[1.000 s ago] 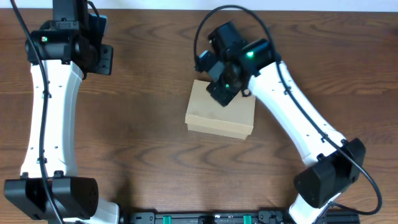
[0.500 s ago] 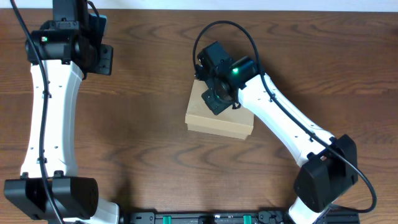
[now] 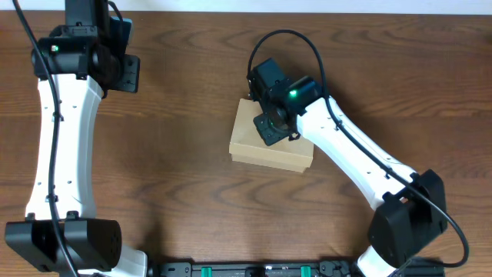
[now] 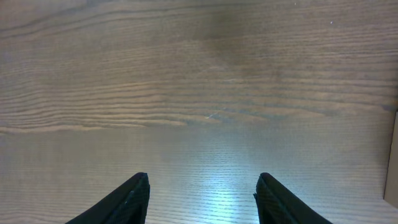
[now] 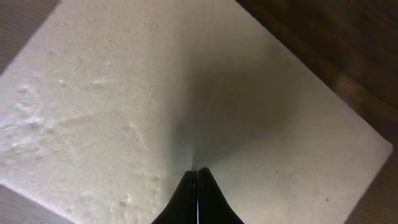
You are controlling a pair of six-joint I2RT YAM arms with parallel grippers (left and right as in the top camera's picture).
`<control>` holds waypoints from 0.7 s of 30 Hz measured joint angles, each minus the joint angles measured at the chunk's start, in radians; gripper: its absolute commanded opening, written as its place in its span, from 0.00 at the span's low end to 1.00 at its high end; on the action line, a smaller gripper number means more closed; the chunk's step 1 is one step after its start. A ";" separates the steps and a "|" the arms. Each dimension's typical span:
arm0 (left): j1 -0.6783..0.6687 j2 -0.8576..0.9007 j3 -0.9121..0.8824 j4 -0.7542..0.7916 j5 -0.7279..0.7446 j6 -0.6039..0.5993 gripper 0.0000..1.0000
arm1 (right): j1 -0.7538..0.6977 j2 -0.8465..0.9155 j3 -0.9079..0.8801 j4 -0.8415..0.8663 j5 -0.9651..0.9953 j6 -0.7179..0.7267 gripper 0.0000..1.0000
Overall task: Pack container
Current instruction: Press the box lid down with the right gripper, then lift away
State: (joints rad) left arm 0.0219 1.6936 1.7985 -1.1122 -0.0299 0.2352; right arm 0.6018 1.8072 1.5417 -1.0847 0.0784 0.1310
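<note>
The container (image 3: 265, 150) is a plain tan cardboard box with its lid on, lying at the table's middle. My right gripper (image 3: 269, 127) is shut and empty, its tips right over the lid; in the right wrist view the closed fingertips (image 5: 198, 171) are at or just above the lid (image 5: 112, 106), contact unclear. My left gripper (image 3: 115, 69) is far off at the back left, open and empty above bare wood (image 4: 202, 186). No pens or cutters are in view.
The wooden table (image 3: 169, 177) surrounds the box. A pale edge (image 4: 393, 162) shows at the right border of the left wrist view. The arm bases stand along the front edge.
My right gripper moved left over the box about a second ago, then settled a little right and lower onto the lid. The left arm has not moved.
</note>
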 measured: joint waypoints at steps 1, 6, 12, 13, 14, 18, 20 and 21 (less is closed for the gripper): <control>0.000 0.000 0.000 0.001 0.000 0.000 0.55 | 0.000 -0.004 -0.005 0.008 0.000 0.002 0.02; 0.000 0.000 0.000 0.002 0.000 0.000 0.55 | -0.007 -0.017 -0.084 0.067 -0.018 0.017 0.02; 0.000 0.000 0.000 0.002 0.000 0.000 0.55 | -0.021 -0.023 -0.133 0.092 -0.053 0.031 0.02; 0.000 0.000 0.000 0.002 0.000 0.000 0.55 | -0.024 -0.023 -0.134 0.094 -0.057 0.034 0.01; 0.000 0.000 0.000 0.002 0.000 0.000 0.55 | -0.027 -0.023 -0.135 0.096 -0.061 0.035 0.02; 0.000 0.000 0.000 0.002 0.000 0.000 0.55 | -0.040 -0.024 -0.137 0.099 -0.077 0.039 0.02; 0.000 0.000 0.000 0.002 0.000 0.000 0.55 | -0.045 -0.024 -0.137 0.103 -0.084 0.041 0.02; 0.000 0.000 0.000 0.002 0.000 0.000 0.55 | -0.047 -0.024 -0.137 0.107 -0.087 0.042 0.02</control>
State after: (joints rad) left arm 0.0219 1.6936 1.7985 -1.1107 -0.0299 0.2352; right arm 0.5545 1.7836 1.4048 -0.9775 -0.0082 0.1726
